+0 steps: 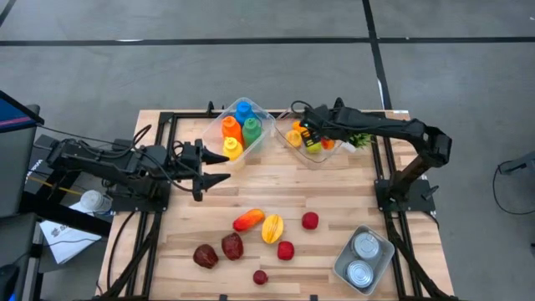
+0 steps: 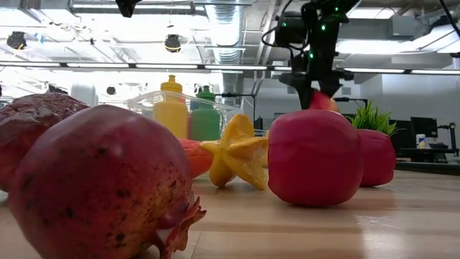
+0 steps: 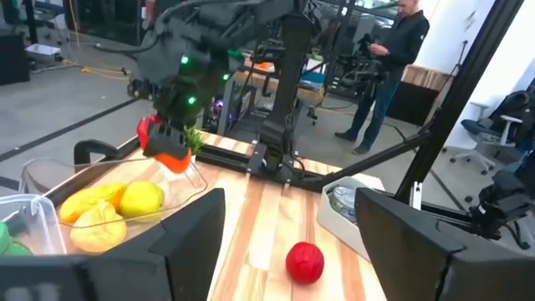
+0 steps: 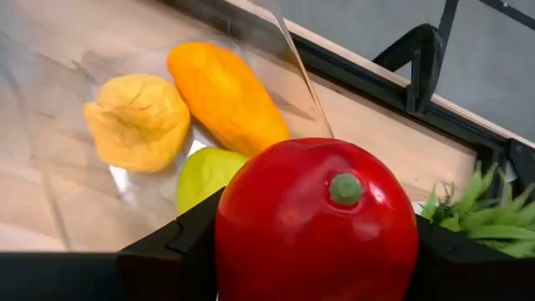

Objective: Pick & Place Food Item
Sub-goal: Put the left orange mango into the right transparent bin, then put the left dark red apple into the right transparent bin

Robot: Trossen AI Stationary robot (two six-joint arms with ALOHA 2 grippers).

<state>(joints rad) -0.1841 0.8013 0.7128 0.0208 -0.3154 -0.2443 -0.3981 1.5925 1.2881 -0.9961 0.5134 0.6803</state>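
Observation:
My right gripper (image 1: 316, 140) is opening around a glossy red round fruit (image 4: 318, 221) with a green stem spot. It hovers over the clear plastic container (image 1: 303, 144) at the table's far edge. Inside that container lie a yellow fruit (image 4: 138, 121), an orange one (image 4: 226, 96) and a green one (image 4: 205, 176). The left wrist view shows the same gripper and fruit (image 3: 160, 144) above the container's rim (image 3: 109, 171). My left gripper (image 1: 224, 167) is open, level above the table's left middle, and touches nothing. My right gripper has the red fruit between its two fingers (image 4: 180, 242) at the fruit's opposite sides (image 4: 242, 251). The stem spot (image 4: 344, 188) faces the wrist camera. The fingers point down from above. The fruit is lifted clear above the container.
A clear bin of coloured bottles (image 1: 241, 127) stands left of the fruit container, and a green plant (image 1: 359, 140) right of it. Pomegranates (image 1: 219, 251), a starfruit (image 1: 272, 227), an orange-red fruit (image 1: 248, 220) and small red fruits (image 1: 310, 220) lie near the front. A tray of cans (image 1: 364, 259) sits at the near right.

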